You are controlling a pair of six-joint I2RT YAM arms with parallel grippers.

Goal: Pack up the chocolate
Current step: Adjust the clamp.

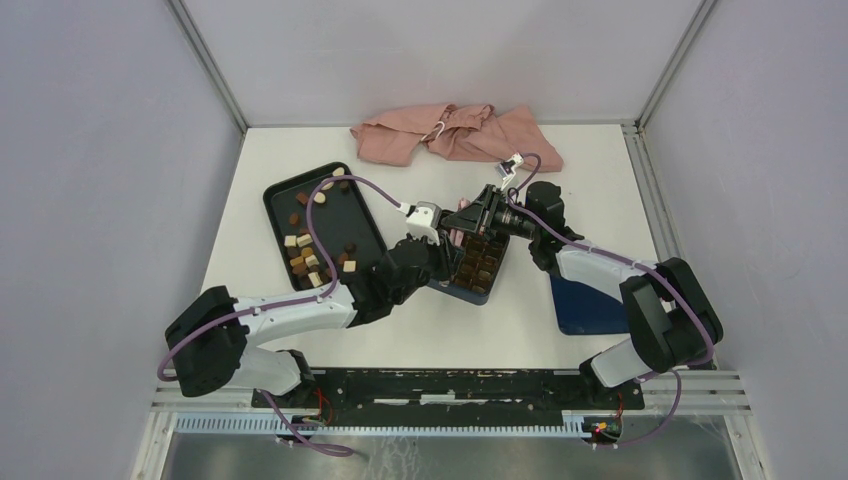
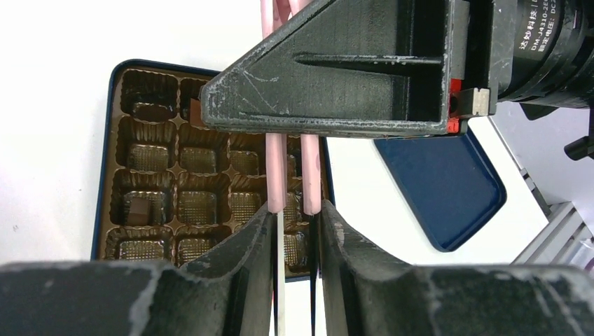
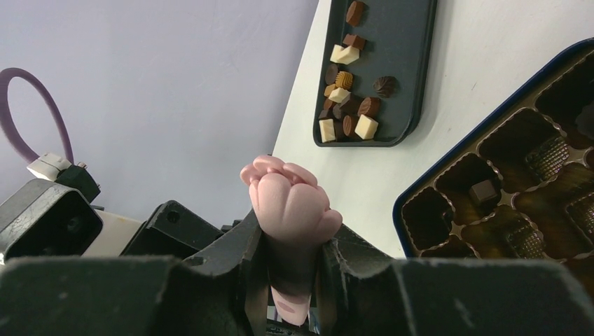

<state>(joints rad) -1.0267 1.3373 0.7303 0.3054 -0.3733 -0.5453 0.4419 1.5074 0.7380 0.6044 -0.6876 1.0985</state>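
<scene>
Chocolate (image 1: pixel 305 255) lies in a loose pile of dark, light-brown and cream pieces on the black tray (image 1: pixel 345 215), which also shows in the right wrist view with the chocolate (image 3: pixel 347 105) on it. The dark blue box (image 1: pixel 470 292) with its brown gridded insert (image 2: pixel 198 206) holds a few pieces (image 2: pixel 139 208); most cells show bare. Pink tongs (image 2: pixel 277 175) hang over the box. My left gripper (image 2: pixel 295 213) is part open around their two arms. My right gripper (image 3: pixel 291 234) is shut on their rounded pink top end (image 3: pixel 287 199). The two grippers meet above the box's far end (image 1: pixel 478 212).
The blue box lid (image 1: pixel 585 300) lies on the table to the right, partly under my right arm. A crumpled pink cloth (image 1: pixel 450 135) sits along the back edge. Grey walls enclose the table on three sides.
</scene>
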